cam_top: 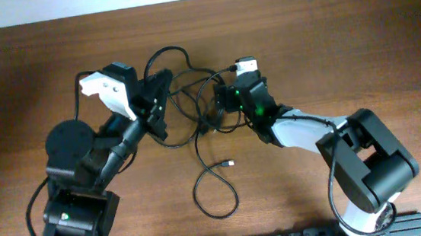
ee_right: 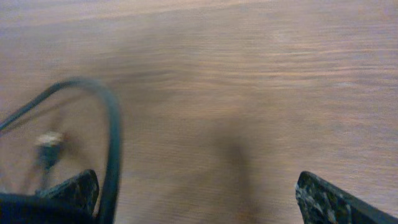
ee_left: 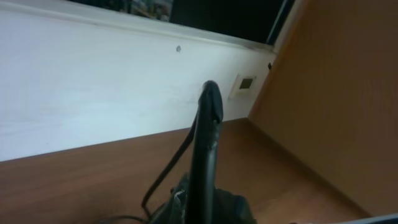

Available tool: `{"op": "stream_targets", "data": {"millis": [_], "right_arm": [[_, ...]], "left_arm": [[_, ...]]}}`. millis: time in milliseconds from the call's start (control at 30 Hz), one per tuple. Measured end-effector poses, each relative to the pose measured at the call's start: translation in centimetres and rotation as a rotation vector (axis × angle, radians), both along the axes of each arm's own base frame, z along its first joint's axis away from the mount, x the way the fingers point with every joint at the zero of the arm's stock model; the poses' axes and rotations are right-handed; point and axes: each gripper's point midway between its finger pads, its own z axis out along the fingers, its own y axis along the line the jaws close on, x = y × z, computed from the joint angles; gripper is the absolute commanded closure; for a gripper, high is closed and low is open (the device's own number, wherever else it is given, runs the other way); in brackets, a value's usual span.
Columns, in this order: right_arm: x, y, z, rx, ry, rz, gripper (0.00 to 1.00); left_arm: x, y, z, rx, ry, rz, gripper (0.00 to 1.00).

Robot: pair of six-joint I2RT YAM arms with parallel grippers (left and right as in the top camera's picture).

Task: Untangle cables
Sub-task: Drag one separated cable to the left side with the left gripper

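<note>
At bench centre: the cables [cam_top: 185, 90], thin black cords lying in a loose tangle of crossing loops on the brown wooden bench [cam_top: 326, 39], between the two tools. One strand [cam_top: 215, 190] leaves the tangle toward the near edge, curls into an open loop and ends in a small plug [cam_top: 230, 163] lying free on the wood. Left arm [cam_top: 72, 149]: base at the near left, forearm slanting up and inward, wrist raised high. The left tool [cam_top: 161, 92] points level, high above the left side of the tangle. In the left wrist view this tool [ee_left: 208, 124] shows as a single dark upright column, its jaws drawn together, seen against a white wall [ee_left: 93, 93]. One cord runs down along its left side; whether that cord is pinched cannot be told. Right arm [cam_top: 303, 133]: base at the near right, white forearm stretched left across the bench, wrist low. The right tool [cam_top: 214, 110] sits at the right side of the tangle, well below the left tool. In the right wrist view this tool [ee_right: 193, 193] is spread wide, its fingers [ee_right: 74, 190] at the two lower corners with bare wood between them and nothing gripped. A blurred cord arcs past just beside the left-hand finger, and a blurred plug lies farther left.
</note>
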Motion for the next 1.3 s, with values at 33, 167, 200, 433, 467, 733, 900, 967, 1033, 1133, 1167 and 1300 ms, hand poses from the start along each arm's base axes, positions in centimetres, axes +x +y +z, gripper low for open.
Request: {"op": "stream_targets", "data": {"millis": [33, 167, 200, 433, 467, 733, 900, 967, 1033, 1133, 1167, 1300], "right_arm": [[0.6, -1.6, -0.2, -0.028, 0.007, -0.062, 0.01], [1.2, -14.6, -0.7, -0.088, 0.153, -0.352, 0.01], [0.5, -16.3, -0.9, -0.089, 0.199, -0.372, 0.01], [-3.9, -15.2, 5.7, 0.014, 0.252, -0.199, 0.01], [-5.2, -13.6, 7.2, 0.064, 0.26, -0.13, 0.01], [-14.4, -0.7, 6.6, 0.069, 0.447, 0.347, 0.01], [-14.8, 0.1, 6.5, 0.038, 0.438, 0.367, 0.01], [-14.7, 0.1, 6.5, 0.037, 0.435, 0.365, 0.01], [-14.6, 0.1, 6.5, 0.035, 0.43, 0.363, 0.01], [-14.6, 0.1, 6.5, 0.035, 0.429, 0.363, 0.01], [-14.6, 0.1, 6.5, 0.035, 0.429, 0.362, 0.01], [-14.6, 0.0, 6.5, 0.033, 0.428, 0.361, 0.01]], "left_arm": [[-0.3, 0.9, 0.5, -0.004, -0.013, 0.035, 1.0], [-0.6, 10.6, 1.2, 0.001, -0.018, 0.47, 1.0], [-0.4, 12.5, 1.3, 0.001, -0.024, 0.552, 1.0], [1.4, 21.4, 0.2, 0.003, 0.013, 0.904, 1.0], [2.5, 20.7, -1.2, -0.004, 0.068, 0.855, 1.0], [9.8, 26.9, 2.9, 0.036, -0.245, 1.037, 1.0], [15.8, 42.1, -5.9, 0.149, -0.04, 1.362, 1.0], [17.7, 43.2, -7.7, 0.207, 0.023, 1.362, 1.0], [19.9, 44.6, -14.2, 0.274, 0.205, 1.344, 1.0], [18.3, 45.9, -27.7, 0.352, 0.601, 1.297, 1.0], [16.3, 47.0, -32.3, 0.338, 0.737, 1.31, 0.69], [11.0, 50.0, -35.4, 0.124, 0.919, 1.399, 0.01]]}}
